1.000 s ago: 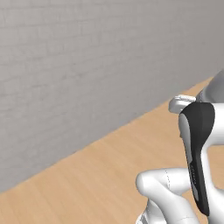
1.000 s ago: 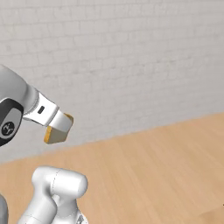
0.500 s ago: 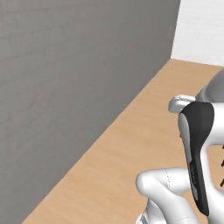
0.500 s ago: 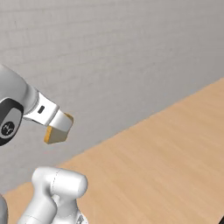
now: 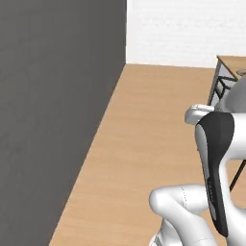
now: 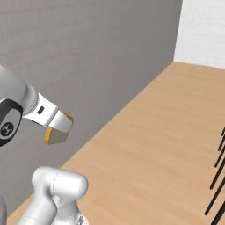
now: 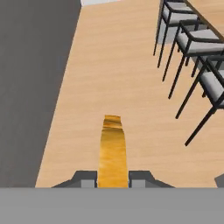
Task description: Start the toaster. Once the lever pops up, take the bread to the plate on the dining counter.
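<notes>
The gripper [image 7: 113,177] has its jaws clamped on the bread [image 7: 113,151], carrying it high over the wood floor [image 7: 131,87], so the next job is driving on toward what may be the dining counter [image 5: 231,61] to find the plate.

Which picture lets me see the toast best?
The hand view: the bread sticks up edge-on between the gripper tips, shut on it. The right base view shows it small, at the arm's end. The left base view gives nothing clear.
</notes>
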Motion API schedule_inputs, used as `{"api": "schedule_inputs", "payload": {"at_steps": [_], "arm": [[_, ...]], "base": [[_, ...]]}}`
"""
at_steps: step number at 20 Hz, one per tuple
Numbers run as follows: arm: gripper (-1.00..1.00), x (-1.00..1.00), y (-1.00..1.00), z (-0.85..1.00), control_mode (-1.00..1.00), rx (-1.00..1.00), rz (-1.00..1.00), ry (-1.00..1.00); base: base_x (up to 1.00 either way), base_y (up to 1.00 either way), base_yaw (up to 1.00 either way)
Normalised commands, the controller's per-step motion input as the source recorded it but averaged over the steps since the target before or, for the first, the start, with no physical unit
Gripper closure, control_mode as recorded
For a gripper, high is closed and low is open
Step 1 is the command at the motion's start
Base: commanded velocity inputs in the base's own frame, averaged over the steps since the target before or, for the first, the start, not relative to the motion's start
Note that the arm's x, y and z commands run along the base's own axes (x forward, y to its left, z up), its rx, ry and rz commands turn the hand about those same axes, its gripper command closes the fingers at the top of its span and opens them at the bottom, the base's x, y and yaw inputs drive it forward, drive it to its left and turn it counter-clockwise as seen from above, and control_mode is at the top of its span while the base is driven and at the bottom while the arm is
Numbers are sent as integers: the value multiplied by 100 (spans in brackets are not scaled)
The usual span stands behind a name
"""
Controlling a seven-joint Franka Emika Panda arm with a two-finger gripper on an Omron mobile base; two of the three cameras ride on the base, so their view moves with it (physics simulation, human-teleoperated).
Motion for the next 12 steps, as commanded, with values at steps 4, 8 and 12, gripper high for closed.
{"api": "schedule_inputs", "payload": {"at_steps": [4,8,12], "arm": [[100,0,0,0,100,0,0,0],[100,0,0,0,100,0,0,0],[100,0,0,0,100,0,0,0]], "base": [[89,36,-57],[93,38,-56],[99,43,-54]]}}
